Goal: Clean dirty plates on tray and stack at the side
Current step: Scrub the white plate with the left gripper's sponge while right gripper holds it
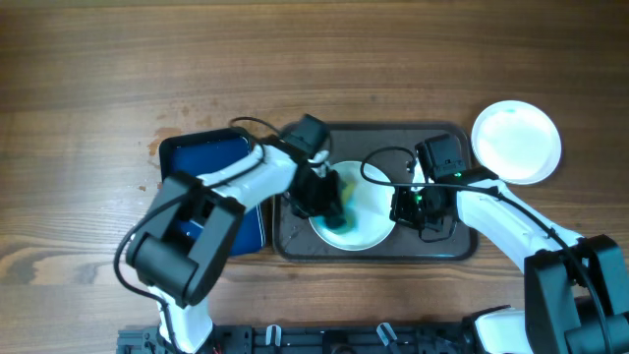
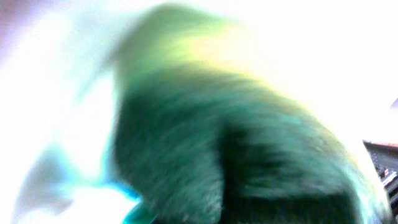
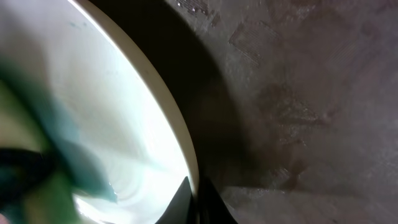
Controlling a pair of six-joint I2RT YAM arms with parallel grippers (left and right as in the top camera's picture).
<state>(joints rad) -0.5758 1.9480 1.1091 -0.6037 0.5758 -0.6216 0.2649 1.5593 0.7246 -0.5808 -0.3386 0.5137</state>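
Note:
A white plate (image 1: pixel 371 214) lies on the dark grey tray (image 1: pixel 393 138) in the overhead view. My left gripper (image 1: pixel 329 202) is shut on a green and yellow sponge (image 1: pixel 341 205) pressed onto the plate's left half. The left wrist view is filled by the blurred sponge (image 2: pixel 217 143) against the white plate (image 2: pixel 56 93). My right gripper (image 1: pixel 405 208) is shut on the plate's right rim. In the right wrist view its dark fingertips (image 3: pixel 196 202) pinch that rim, with the plate (image 3: pixel 124 93) to the left and the tray (image 3: pixel 298 93) to the right. A second white plate (image 1: pixel 516 143) rests on the table right of the tray.
A smaller glossy dark blue tray (image 1: pixel 211 157) sits left of the grey tray, partly under my left arm. Bare wooden table (image 1: pixel 98 79) surrounds both trays. Cables loop over the grey tray's upper half.

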